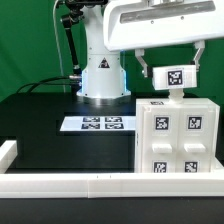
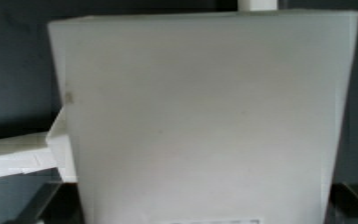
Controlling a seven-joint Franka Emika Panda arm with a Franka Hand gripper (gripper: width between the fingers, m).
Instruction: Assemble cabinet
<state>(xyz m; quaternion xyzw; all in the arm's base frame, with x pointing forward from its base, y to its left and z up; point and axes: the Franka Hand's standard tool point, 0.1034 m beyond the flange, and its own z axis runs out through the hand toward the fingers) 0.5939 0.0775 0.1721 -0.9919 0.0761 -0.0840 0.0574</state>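
Observation:
The cabinet [image 1: 176,138] is a white box with several square tags on its front, standing at the exterior view's right. My gripper [image 1: 173,62] hangs right above it. Its two fingers flank a small white tagged part [image 1: 177,76] and hold it by the sides. A thin white stem under that part reaches down to the cabinet's top. In the wrist view a broad white panel [image 2: 194,120] fills most of the picture, and the dark fingertips show at the bottom corners there.
The marker board [image 1: 98,124] lies on the black table at centre. A low white rail [image 1: 70,184] runs along the near edge and also shows in the wrist view [image 2: 16,155]. The arm's white base [image 1: 103,80] stands behind the board.

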